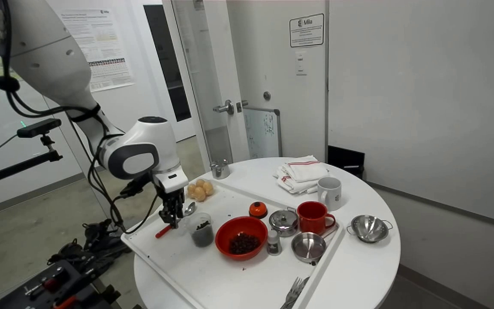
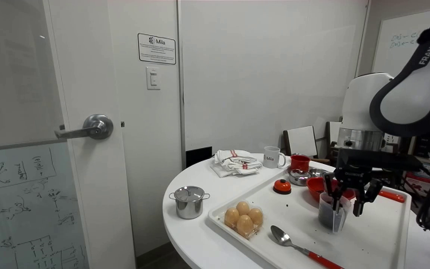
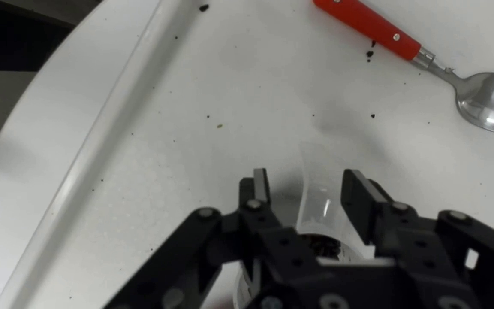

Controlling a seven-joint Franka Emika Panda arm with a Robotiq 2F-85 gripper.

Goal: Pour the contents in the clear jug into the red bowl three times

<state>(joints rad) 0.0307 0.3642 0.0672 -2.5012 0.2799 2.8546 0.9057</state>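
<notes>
The clear jug (image 1: 202, 235), lower centre-left in an exterior view, stands upright, long axis vertical, just left of the red bowl (image 1: 241, 227). In the wrist view, its handle (image 3: 320, 201) points up-frame between the parted jaws of the gripper (image 3: 305, 186), which holds nothing.

Even, diffuse light leaves soft shadows on the tray (image 3: 238, 77) and glare on the spoon (image 3: 425, 59).

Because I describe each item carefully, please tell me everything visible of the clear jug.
The clear jug is see-through, apparently plastic, with a clear handle and dark bits inside. It stands upright on the white tray, close beside the red bowl, its handle turned away from the bowl. In the wrist view the handle shows between the open jaws; whether they touch it, I cannot tell.
</notes>
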